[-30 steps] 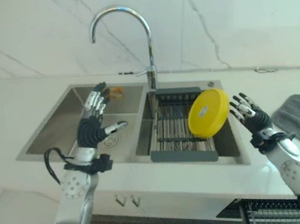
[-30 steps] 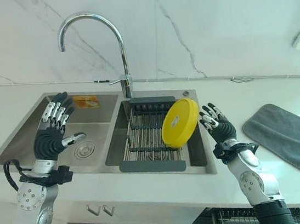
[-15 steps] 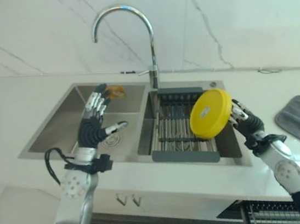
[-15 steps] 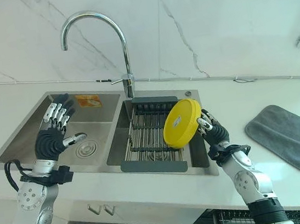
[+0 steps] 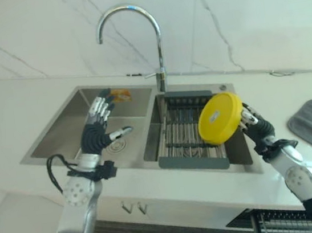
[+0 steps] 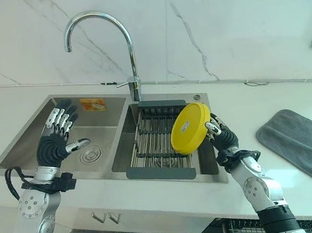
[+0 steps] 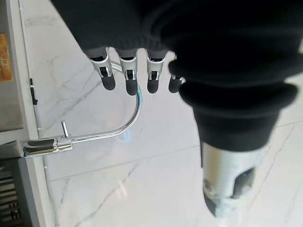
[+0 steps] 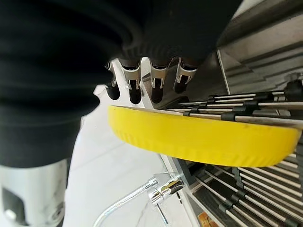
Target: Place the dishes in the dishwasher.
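Nearest the camera, a wire rack [image 5: 284, 218] peeks out below the front edge of the white surface [image 5: 172, 192] at the lower right. On that surface sits the steel double sink [image 5: 60, 132], and over its left basin the left robot hand [image 5: 96, 124] hovers, fingers spread and relaxed, thumb sticking out to the side, holding nothing; its wrist view looks past straight dark-tipped fingers [image 7: 129, 75] at the faucet. Over on the right, the right robot hand [image 6: 223, 136] is up at the right rim of the sink, behind the yellow dish [image 6: 189, 127]. The dish stands tilted on edge over the right end of the dark-framed drying rack [image 5: 184, 133], which fills the right basin. In the wrist view the fingers [image 8: 158, 78] lie along the far side of the yellow rim, straight rather than curled; whether they truly touch it, or whether the thumb has closed on it, cannot be told. Further right on the surface lies a grey mat [image 6: 306, 145], well apart from the sink. At the back of the left basin, a small orange thing [image 5: 120, 95] rests against the wall. Behind the sink rises the chrome gooseneck faucet [image 5: 155, 42], and beyond it the white marble wall [image 5: 234, 14]
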Tool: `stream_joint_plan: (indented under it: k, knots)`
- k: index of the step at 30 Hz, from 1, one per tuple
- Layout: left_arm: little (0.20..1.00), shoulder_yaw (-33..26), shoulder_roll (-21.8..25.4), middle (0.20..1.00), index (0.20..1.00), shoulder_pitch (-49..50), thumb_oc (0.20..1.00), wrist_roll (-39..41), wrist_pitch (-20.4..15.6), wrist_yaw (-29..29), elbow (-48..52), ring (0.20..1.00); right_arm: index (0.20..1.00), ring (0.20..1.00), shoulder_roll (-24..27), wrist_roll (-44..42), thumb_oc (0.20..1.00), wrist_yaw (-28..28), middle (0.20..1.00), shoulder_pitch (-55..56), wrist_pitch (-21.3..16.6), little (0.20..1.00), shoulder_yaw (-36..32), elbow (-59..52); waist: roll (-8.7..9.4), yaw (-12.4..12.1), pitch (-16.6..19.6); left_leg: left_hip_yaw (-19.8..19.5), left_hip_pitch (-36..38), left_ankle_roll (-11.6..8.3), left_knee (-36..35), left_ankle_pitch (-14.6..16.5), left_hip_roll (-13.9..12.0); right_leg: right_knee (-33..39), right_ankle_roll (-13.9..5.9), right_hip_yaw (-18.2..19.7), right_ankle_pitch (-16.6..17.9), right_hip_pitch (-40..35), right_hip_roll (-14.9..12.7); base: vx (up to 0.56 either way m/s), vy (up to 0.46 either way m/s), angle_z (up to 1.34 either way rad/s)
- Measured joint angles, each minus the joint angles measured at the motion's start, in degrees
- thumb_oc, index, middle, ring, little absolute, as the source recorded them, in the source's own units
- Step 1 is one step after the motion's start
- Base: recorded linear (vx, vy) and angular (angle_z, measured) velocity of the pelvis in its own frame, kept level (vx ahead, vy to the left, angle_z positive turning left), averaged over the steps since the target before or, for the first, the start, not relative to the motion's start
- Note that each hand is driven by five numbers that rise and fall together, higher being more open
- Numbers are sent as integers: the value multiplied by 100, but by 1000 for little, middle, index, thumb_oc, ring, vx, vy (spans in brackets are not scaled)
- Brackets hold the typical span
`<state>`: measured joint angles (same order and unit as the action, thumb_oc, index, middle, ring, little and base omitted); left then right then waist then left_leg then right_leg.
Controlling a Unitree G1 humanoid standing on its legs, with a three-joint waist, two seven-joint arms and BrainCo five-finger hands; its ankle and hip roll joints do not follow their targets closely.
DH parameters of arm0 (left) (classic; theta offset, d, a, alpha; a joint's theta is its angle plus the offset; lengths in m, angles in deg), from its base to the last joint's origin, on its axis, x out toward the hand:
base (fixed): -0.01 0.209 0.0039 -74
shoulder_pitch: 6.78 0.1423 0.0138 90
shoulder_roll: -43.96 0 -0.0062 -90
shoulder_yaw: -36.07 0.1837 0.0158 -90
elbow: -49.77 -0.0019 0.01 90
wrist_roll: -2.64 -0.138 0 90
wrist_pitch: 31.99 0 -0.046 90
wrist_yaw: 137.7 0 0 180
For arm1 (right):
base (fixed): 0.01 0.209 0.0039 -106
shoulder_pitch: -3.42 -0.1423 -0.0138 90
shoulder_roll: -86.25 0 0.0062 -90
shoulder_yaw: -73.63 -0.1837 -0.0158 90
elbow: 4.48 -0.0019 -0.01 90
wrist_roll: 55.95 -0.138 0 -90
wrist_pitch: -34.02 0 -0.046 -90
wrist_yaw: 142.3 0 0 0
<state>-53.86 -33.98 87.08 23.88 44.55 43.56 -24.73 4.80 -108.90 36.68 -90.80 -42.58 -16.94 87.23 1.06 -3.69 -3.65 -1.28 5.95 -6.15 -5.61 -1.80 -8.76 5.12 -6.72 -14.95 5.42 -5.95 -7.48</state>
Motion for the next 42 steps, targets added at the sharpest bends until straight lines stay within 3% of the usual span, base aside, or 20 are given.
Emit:
stream_joint_plan:
  k: [24,33,42]
  knots:
    - [1000,21,112,1000,1000,-75,1000,3,218,-6,-34,1000,1000,1000,18,-216,1000,-9,1000,-389,240,1000,68,450,-4,-134,-1,-51,6,-4,0,-3,25,0,-5,-44,-8,-36,-5,-3,1,0]
    - [1000,98,124,1000,1000,-224,1000,3,270,-111,-40,1000,1000,1000,91,94,1000,-248,1000,-664,270,1000,203,512,-3,-151,-4,-127,-6,-7,1,-4,29,0,-13,-126,-40,-76,-10,-18,5,5]
    - [1000,214,135,1000,1000,-230,1000,5,383,-138,-107,1000,1000,1000,308,356,1000,-423,1000,-838,604,1000,225,712,4,-155,-9,-129,-5,-11,1,-7,30,1,-13,-134,-43,-79,-9,-14,4,0]
